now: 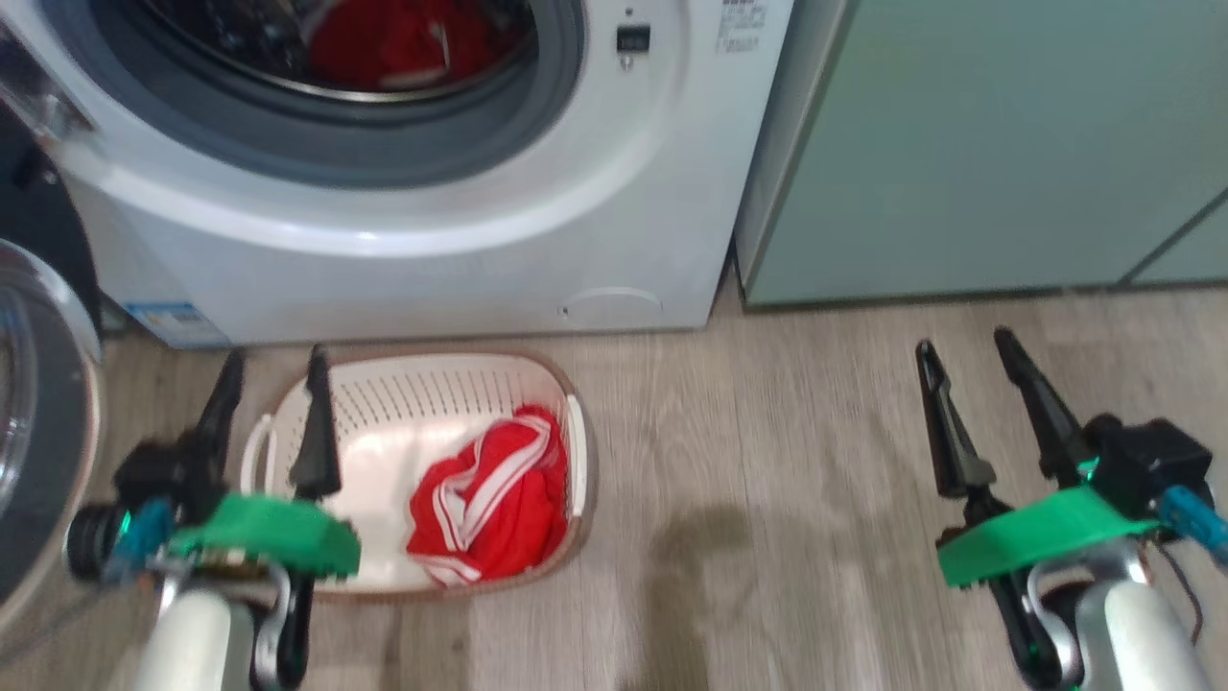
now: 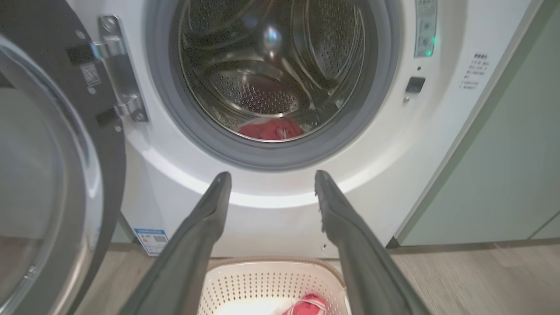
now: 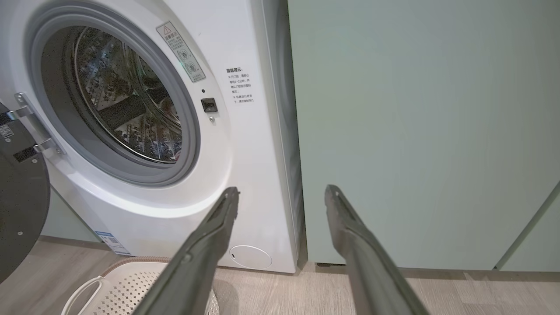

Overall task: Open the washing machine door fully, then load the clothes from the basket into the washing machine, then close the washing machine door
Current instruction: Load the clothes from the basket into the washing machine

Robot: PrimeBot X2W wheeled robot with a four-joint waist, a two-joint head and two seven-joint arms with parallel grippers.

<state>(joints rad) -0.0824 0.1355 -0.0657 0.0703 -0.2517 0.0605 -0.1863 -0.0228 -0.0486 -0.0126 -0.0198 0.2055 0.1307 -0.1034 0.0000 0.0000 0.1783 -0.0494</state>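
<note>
**One red garment in the drum, one in the basket**

A red garment with white stripes (image 1: 489,499) lies bunched in the right half of the basket (image 1: 432,393), toward its near right corner. The cream basket stands on the wooden floor (image 1: 767,461), just in front of the washing machine (image 1: 432,259). Another red piece (image 2: 271,130) lies at the bottom of the steel drum (image 2: 262,57), behind the grey rubber seal (image 2: 271,157).

The washing machine door (image 2: 52,175) is swung out to the left on its hinge (image 2: 118,74), leaving the mouth of the machine clear.

The left end effector (image 1: 275,353) has its fingers spread apart and holds nothing. From the head camera it shows over the basket's left rim, pointing toward the machine. The right end effector (image 1: 962,340) is likewise spread and empty, well off to the right above the bare floor. It faces the pale green cabinets (image 1: 959,144) beside the machine.
</note>
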